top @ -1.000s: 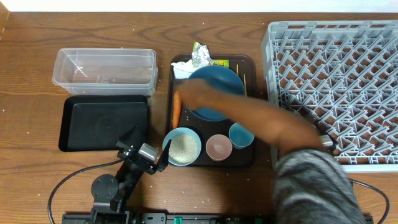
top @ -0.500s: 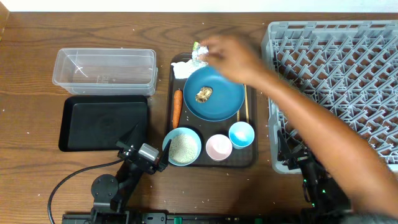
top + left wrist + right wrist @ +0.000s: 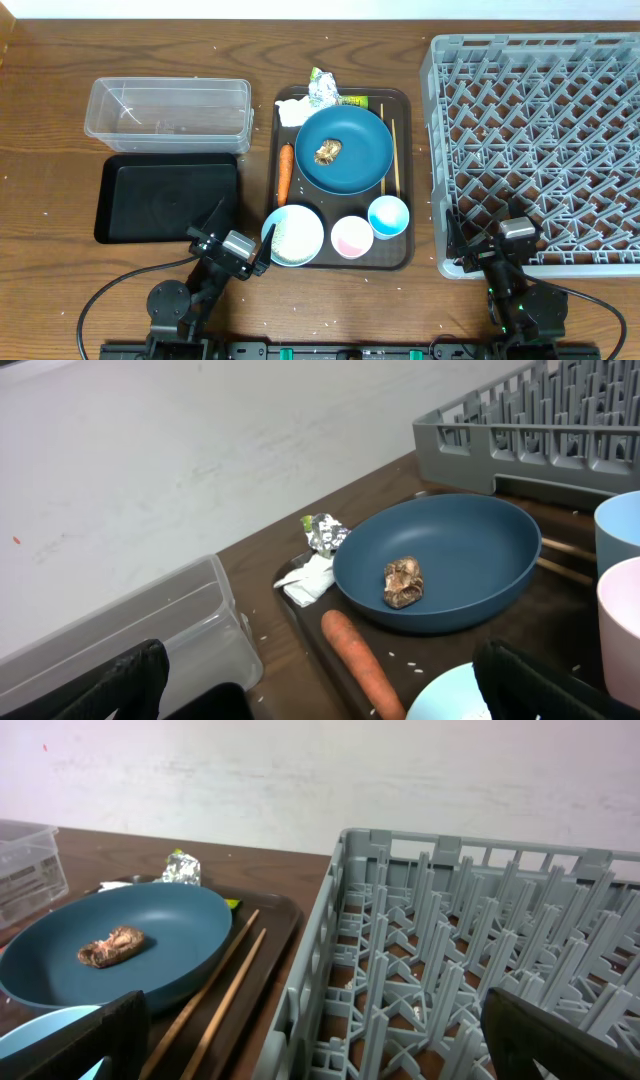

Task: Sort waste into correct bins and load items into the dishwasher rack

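Observation:
On the brown serving tray (image 3: 405, 255) sit a dark blue dish (image 3: 360, 165) holding a brown lump (image 3: 327, 151), a carrot stick (image 3: 285, 172), foil (image 3: 322, 92), a yellow-green wrapper (image 3: 353, 101), a napkin (image 3: 290, 113), a white bowl (image 3: 293, 235), two small cups (image 3: 351, 237) and wooden sticks (image 3: 393, 155). The grey rack (image 3: 540, 140) stands to the right. The clear tub (image 3: 168, 112) and black tray (image 3: 168, 198) stand to the left. My left gripper (image 3: 238, 234) (image 3: 325, 685) is open and empty, near the bowl. My right gripper (image 3: 490, 232) (image 3: 315, 1040) is open and empty at the rack's front left corner.
Loose rice grains lie on the serving tray beside the carrot (image 3: 360, 660). The table's front edge lies just behind both arm bases. The wall rises behind the tub and rack.
A person's arm that reached over the serving tray and rack has left the view. The blue dish with the brown lump is uncovered. Neither gripper has moved.

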